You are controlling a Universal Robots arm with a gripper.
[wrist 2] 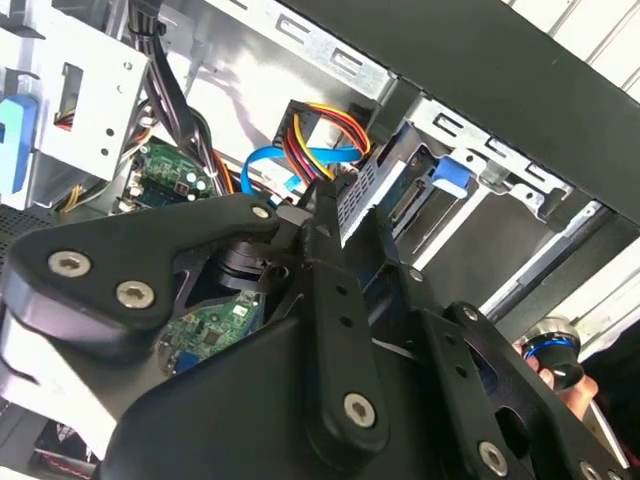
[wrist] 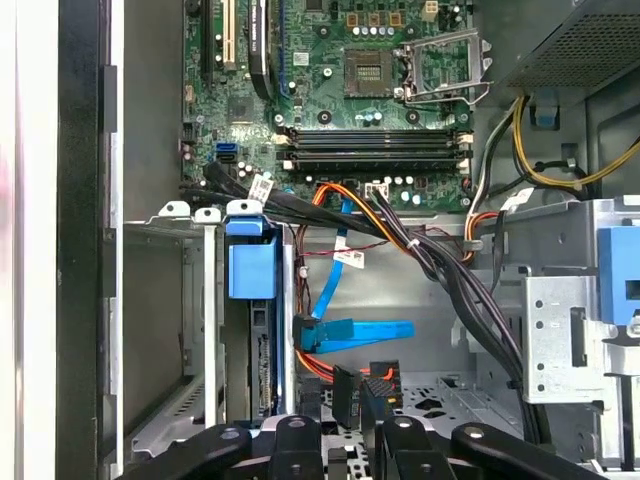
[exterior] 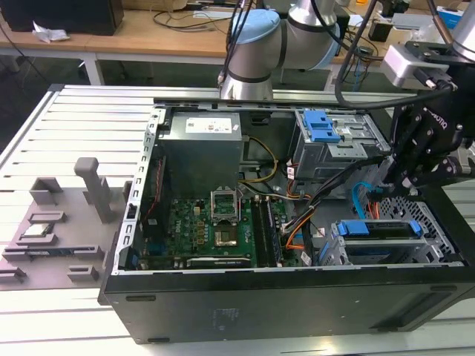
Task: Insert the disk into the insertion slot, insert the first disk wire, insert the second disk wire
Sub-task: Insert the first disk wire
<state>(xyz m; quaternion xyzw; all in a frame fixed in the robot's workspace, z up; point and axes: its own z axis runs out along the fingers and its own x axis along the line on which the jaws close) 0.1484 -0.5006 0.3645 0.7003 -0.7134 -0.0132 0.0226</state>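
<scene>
The flat silver hard drive in its bright blue plastic frame (exterior: 375, 229) already sits lengthwise in the low perforated silver cage (exterior: 439, 221). The black gripper (wrist: 360, 412) – fingers almost together – seems to pinch a black wire plug (wrist: 378, 381), just beside the drive's connector end.

The arm (exterior: 256, 44) bends from the far side toward the exterior view's right, its black pincer (exterior: 392, 184) pointing down, fingers (wrist 2: 335, 290) drawn close together.

The disk (wrist: 250, 275) is seated in the insertion slot (wrist: 208, 330). A black connector (wrist: 368, 388) sits at the gripper (wrist: 350, 430), near the blue cable (wrist: 360, 335).
</scene>
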